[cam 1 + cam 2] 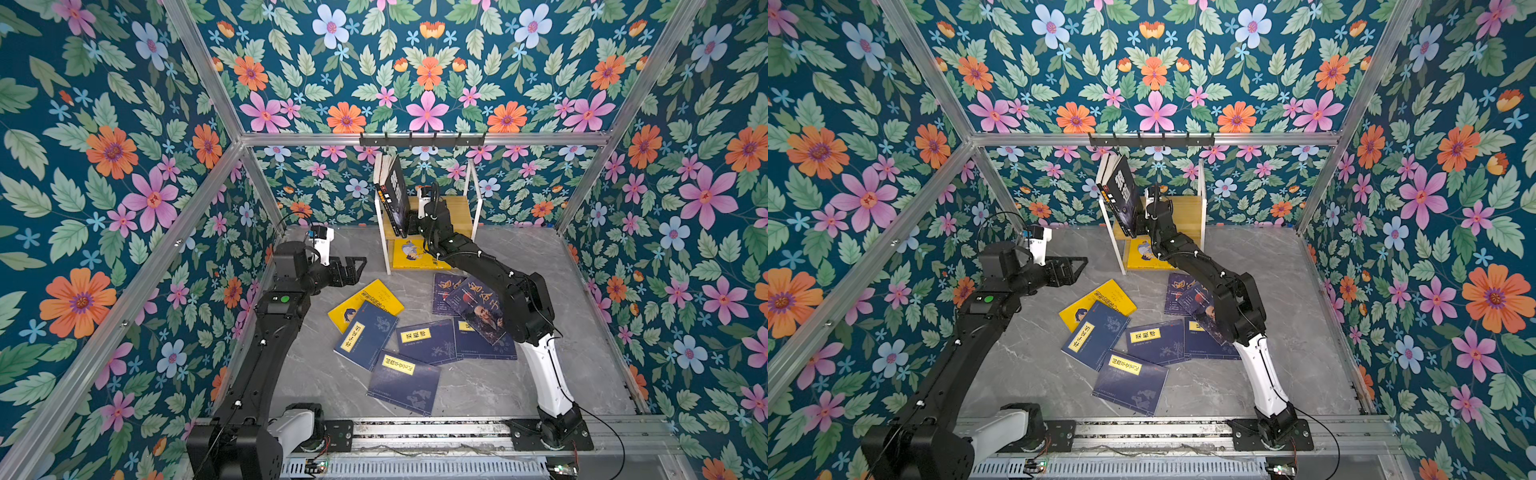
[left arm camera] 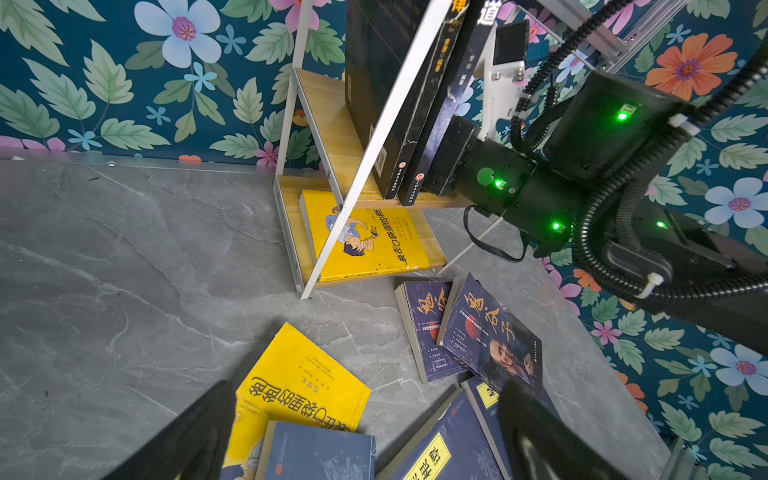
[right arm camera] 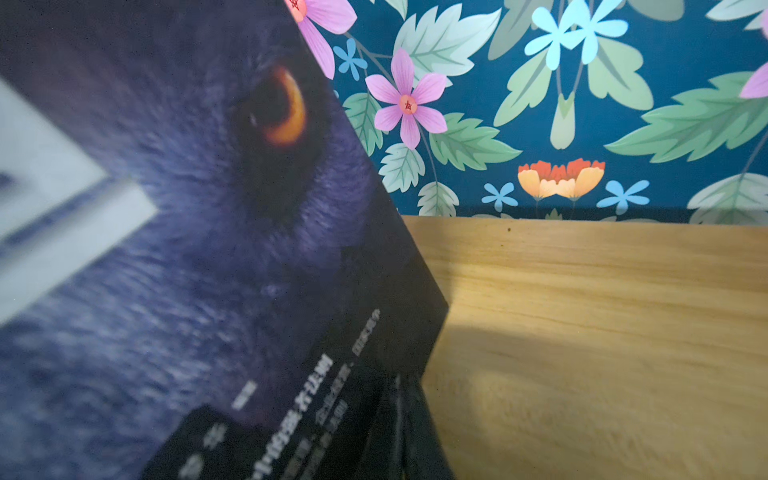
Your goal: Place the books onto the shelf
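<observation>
Tabletop [image 1: 324, 386] of grey, veined stone look is boxed in by wallpaper [image 1: 428, 75] of orange, pink and blue flowers on teal, held in an aluminium frame [image 1: 291, 139]. A black hook rail [image 1: 422, 140] sits on the back bar. Below it, against the back wall, stands the shelf [image 1: 461, 208].

At the left end of its upper board a few black books [image 1: 395, 195] stand on edge, leaning on the shelf's end. A yellow book [image 1: 411, 253] lies flat on the lower board. The right gripper [image 1: 412, 226], jaws together and gripping nothing, lies close against the wolf-eyed cover of the outermost black one.

Loose books [image 1: 405, 386] lie scattered and overlapping mid-table: navy ones with yellow labels, one yellow, two with a portrait. The right arm [image 1: 511, 291] crosses above the portrait pair and hides part of them in both top views. The left gripper [image 1: 359, 268] hovers with jaws spread wide over the table, near the loose yellow one.
</observation>
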Controlling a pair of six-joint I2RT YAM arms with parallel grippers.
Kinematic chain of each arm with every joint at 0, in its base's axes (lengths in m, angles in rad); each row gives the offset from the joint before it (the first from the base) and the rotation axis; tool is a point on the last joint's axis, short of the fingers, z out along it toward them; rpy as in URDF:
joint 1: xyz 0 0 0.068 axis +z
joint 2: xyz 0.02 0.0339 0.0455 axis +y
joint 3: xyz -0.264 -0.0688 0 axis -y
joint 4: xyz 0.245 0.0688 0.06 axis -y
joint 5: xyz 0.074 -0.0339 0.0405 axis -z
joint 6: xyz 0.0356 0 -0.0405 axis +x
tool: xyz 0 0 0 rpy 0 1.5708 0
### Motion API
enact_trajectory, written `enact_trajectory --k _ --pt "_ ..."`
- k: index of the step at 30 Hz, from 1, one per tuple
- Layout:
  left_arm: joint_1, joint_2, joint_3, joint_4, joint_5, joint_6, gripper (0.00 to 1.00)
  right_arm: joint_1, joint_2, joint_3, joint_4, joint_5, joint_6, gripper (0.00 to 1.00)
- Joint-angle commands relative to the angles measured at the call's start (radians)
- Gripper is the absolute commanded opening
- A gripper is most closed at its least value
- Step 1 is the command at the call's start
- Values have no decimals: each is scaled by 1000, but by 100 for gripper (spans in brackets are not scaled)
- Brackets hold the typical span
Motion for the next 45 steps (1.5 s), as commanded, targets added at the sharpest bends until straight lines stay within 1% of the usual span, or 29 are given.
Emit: enact_trajectory --k 1,3,7,12,15,20,28,31,33,34,38,42,45 --pt "-1 3 -1 17 -3 8 100 4 18 15 -53 -16 18 5" --pt "0 2 -1 23 5 3 100 4 17 15 -52 -13 20 5" --pt "-2 3 -3 17 -12 18 100 4 18 22 -62 -12 11 6" --pt "-4 4 2 21 4 4 100 -1 -32 -39 -38 -5 -1 14" --pt "-4 4 -2 14 -12 18 100 -4 -78 -89 -28 -12 -15 19" --pt "-1 4 -5 24 -1 10 100 -2 -207 -229 9 -31 -16 29" --pt "4 19 -1 15 -2 30 100 39 -457 -526 82 -34 -3 39" --pt "9 26 1 -5 -1 70 100 72 -542 -627 97 -35 -14 47" --pt "9 35 7 -29 -2 102 100 100 -596 -700 111 -31 -20 59" --pt "9 44 20 -55 -9 114 100 114 -622 -735 115 -33 -28 63" --pt "23 53 16 -89 -12 168 100 163 -731 -868 114 -36 -43 75" --pt "30 63 14 -119 3 204 99 197 -823 -1009 126 -26 -17 85" --pt "30 74 17 -139 30 227 98 221 -900 -1119 120 -26 9 89"
